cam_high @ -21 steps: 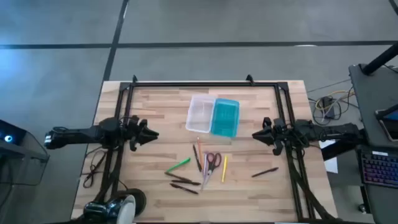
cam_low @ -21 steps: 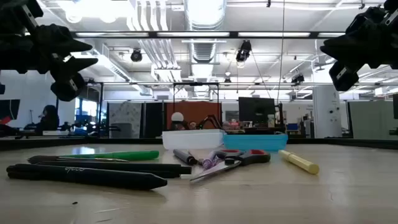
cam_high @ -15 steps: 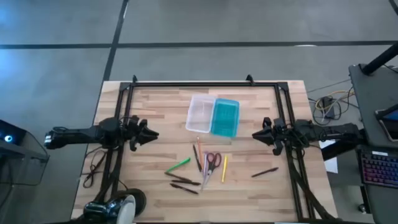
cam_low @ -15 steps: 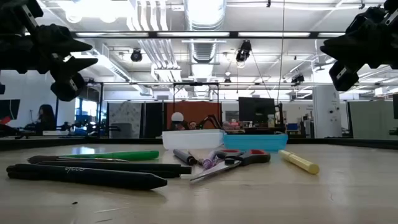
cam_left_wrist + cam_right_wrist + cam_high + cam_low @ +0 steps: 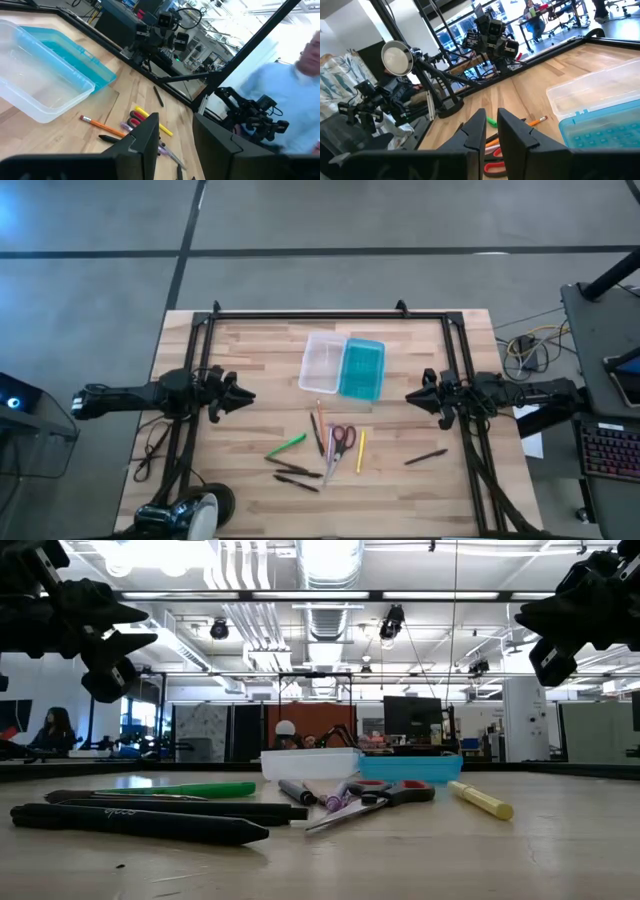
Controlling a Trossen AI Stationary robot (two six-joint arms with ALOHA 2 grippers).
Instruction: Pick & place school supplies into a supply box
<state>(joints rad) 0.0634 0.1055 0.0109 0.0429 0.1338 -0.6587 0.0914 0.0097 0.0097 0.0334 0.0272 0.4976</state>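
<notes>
The supply box (image 5: 342,367) lies open on the table's far middle, its clear tray (image 5: 323,362) beside the teal lid (image 5: 362,369). Nearer lie the green marker (image 5: 286,445), dark pens (image 5: 297,473), an orange pencil (image 5: 319,418), the red-handled scissors (image 5: 343,437) and a yellow pencil (image 5: 360,450). One more dark pen (image 5: 426,456) lies apart to the right. My left gripper (image 5: 248,395) hovers left of them, its fingers a narrow gap apart (image 5: 176,120). My right gripper (image 5: 410,397) hovers at the right, shut (image 5: 491,112). Both are well above the table.
A black frame (image 5: 310,315) runs along the table's far edge and down both sides. Bare wood lies between each gripper and the supplies. People and other robot rigs show in the room beyond the table.
</notes>
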